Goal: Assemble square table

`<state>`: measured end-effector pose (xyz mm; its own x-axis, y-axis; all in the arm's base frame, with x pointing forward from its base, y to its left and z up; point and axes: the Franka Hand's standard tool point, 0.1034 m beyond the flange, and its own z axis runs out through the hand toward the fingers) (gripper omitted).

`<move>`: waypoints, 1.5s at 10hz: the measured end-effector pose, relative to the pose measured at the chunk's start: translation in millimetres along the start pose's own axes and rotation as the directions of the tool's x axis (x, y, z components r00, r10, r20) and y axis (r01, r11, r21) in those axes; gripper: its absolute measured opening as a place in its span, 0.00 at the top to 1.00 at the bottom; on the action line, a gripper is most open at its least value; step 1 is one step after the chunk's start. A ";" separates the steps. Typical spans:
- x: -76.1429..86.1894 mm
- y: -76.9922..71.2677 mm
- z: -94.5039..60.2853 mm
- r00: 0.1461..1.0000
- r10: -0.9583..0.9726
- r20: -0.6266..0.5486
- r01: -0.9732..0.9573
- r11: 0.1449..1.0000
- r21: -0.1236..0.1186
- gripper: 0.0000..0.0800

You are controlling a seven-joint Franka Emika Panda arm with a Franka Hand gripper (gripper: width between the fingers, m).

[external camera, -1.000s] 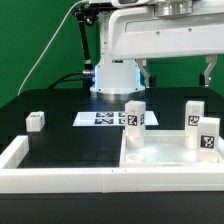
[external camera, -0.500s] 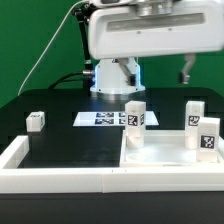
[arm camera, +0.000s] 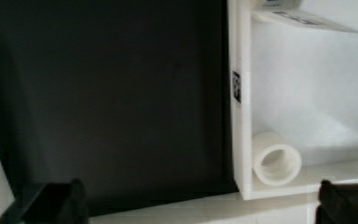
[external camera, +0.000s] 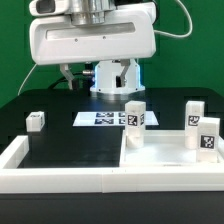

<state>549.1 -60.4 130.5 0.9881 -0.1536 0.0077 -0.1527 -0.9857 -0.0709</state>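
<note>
Hand now leftward, above slab edge.

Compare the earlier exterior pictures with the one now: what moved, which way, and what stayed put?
The arm's white wrist housing swept from the exterior view's right to its left. The gripper is open and empty; nothing was grasped or released. The square slab, upright legs, loose leg and marker board stayed unchanged.

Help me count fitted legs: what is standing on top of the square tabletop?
Three white tagged legs stand upright on the square tabletop: one toward the exterior view's left, two toward its right. An open corner hole is visible near the left leg.
</note>
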 end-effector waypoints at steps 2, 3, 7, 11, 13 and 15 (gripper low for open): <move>-0.1 0.2 0.3 1.000 0.000 0.000 0.000 1.000 0.000 0.19; -0.2 1.1 0.5 1.000 0.000 0.001 0.000 1.000 0.000 0.19; -24.6 42.0 20.8 1.000 -0.007 0.022 0.007 1.000 -0.027 0.19; -43.2 120.0 25.0 0.999 -0.026 0.031 0.028 0.998 -0.053 0.19; -43.6 135.2 24.9 1.000 -0.006 0.029 0.008 0.999 -0.053 0.19; -44.9 147.7 24.9 1.000 -0.001 0.030 0.003 0.998 -0.059 0.19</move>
<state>482.7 -197.4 94.8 0.9884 -0.1501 -0.0219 -0.1503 -0.9886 -0.0122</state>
